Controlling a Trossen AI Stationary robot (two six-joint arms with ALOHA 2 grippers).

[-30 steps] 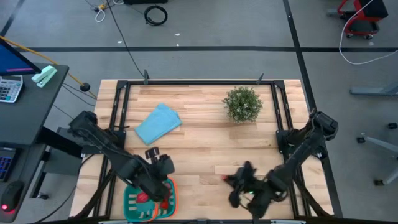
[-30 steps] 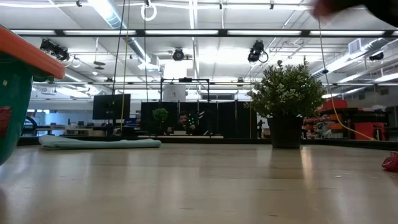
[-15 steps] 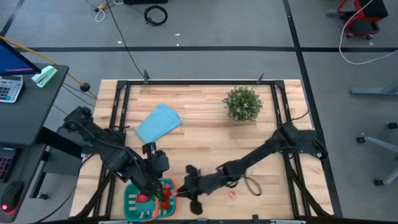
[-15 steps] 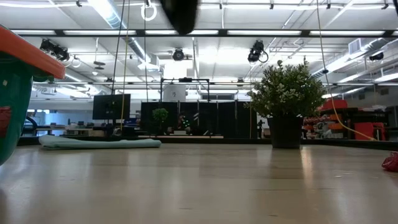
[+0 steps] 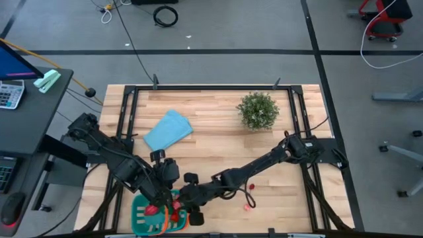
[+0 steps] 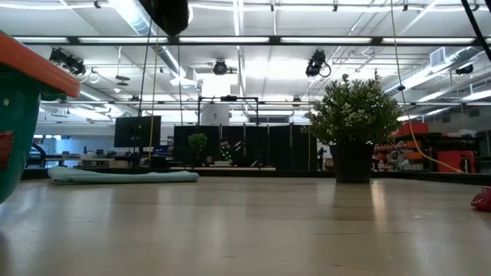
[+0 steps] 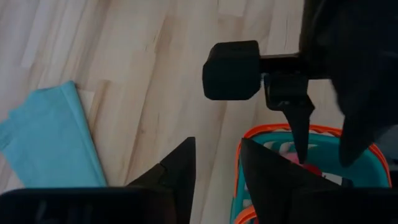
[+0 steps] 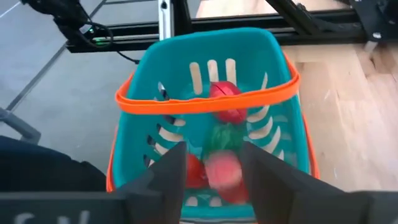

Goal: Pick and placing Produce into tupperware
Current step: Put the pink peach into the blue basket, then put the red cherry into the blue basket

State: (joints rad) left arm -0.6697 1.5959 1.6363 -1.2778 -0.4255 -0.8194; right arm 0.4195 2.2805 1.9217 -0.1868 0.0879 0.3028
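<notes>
The pink produce (image 8: 222, 169) is already released and dropping into the tupperware (image 8: 205, 99).

Set at the tabletop's near edge toward the left corner, the tupperware already holds red and green pieces; one more red piece (image 5: 248, 205) lies on the bare wood (image 5: 218, 142) further right. Right gripper (image 8: 211, 168), fingers spread, has let go of the pink piece, directly above the opening. Left gripper (image 7: 214, 171) hovers beside the rim, fingers slightly apart, empty.
</notes>
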